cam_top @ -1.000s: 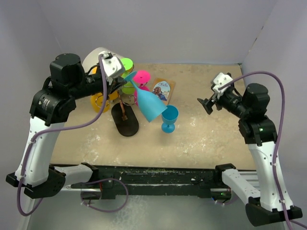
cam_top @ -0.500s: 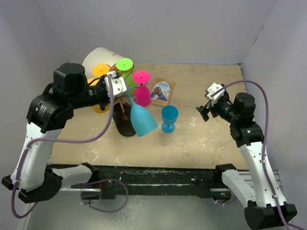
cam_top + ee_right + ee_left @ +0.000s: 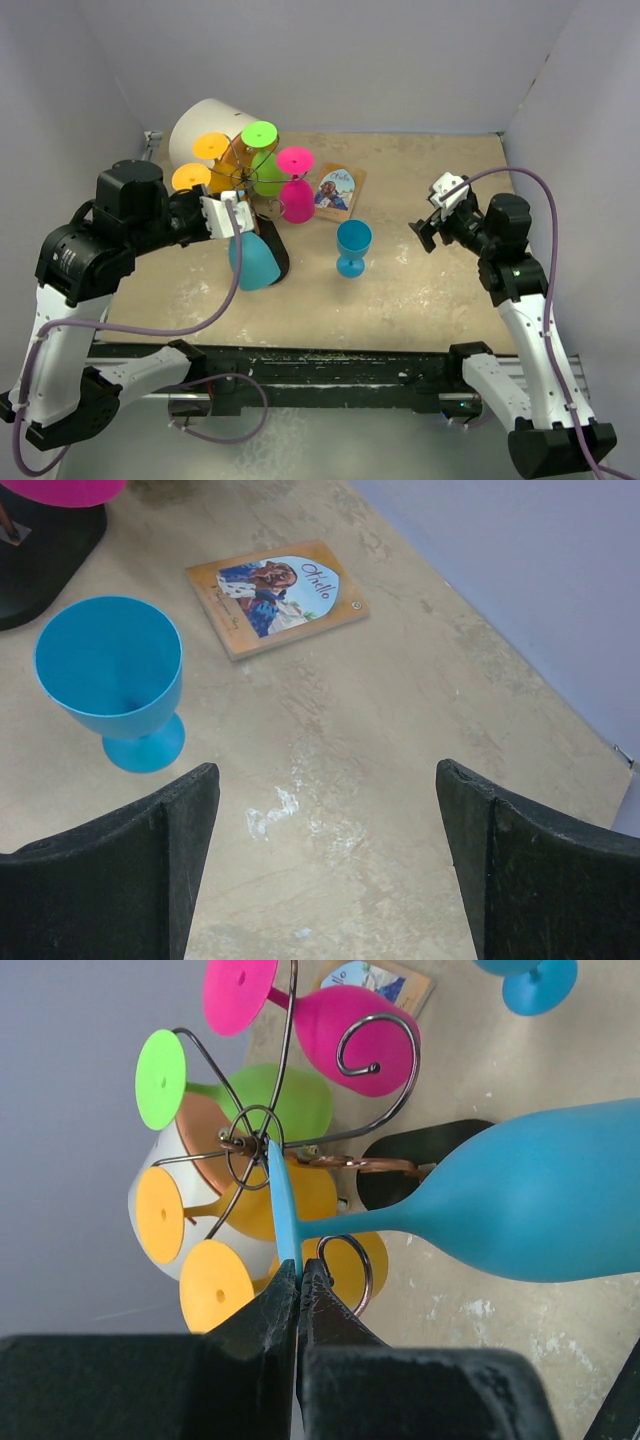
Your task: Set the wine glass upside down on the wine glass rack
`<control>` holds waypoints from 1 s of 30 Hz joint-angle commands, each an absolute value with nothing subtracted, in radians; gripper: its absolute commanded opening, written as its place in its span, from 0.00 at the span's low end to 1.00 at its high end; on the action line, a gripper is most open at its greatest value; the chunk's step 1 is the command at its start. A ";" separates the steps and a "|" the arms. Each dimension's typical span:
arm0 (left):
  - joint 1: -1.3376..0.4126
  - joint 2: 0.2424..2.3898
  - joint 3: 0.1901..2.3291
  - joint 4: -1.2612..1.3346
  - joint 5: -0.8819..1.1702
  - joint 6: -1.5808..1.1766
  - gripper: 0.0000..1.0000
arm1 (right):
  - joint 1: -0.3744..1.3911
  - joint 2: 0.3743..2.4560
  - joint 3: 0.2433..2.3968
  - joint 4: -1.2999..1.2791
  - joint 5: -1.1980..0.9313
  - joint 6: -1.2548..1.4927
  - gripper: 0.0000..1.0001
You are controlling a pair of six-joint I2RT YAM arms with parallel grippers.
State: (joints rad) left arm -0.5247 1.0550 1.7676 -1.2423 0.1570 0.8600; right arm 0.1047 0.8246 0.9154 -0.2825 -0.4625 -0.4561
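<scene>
Nearly done: the left pincer [image 3: 300, 1278] pinches the foot of the blue wine glass [image 3: 540, 1205], bowl down beside the hub of the wine glass rack [image 3: 255, 1145] near the tabletop's [image 3: 420, 290] far left corner. Hooking it on an arm and releasing seem to remain. The right pincer [image 3: 325, 810] hovers spread, empty.
</scene>
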 commanded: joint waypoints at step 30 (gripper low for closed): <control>-0.520 1.060 1.643 -1.077 -0.068 0.988 0.00 | 0.087 0.817 0.908 -0.275 -0.509 -0.470 0.91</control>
